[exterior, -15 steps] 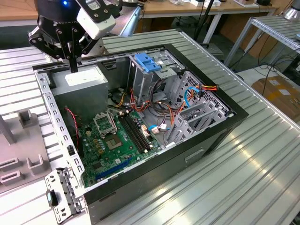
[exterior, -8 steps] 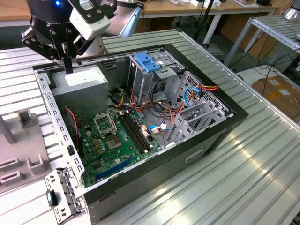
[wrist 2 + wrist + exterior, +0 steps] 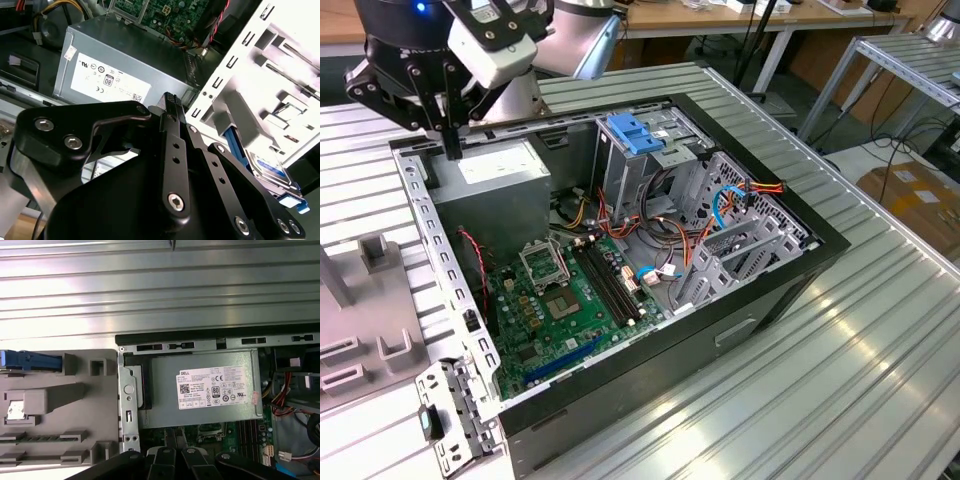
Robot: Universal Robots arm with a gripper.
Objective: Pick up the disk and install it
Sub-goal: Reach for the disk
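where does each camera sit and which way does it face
exterior view: off the arm, looking down into the open computer case; the gripper hangs near the power supply.
first wrist view: on the arm, looking straight down at power supply and the disk; gripper shows.
second wrist view: on the arm, looking past the gripper at both.
shared: both wrist views show the disk; all three the power supply.

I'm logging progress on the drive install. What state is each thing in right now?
computer case: lying on its side, side panel off, interior exposed.
disk: sitting in the grey holder outside the case, not gripped.
gripper: above the case's corner by the power supply, holding nothing.
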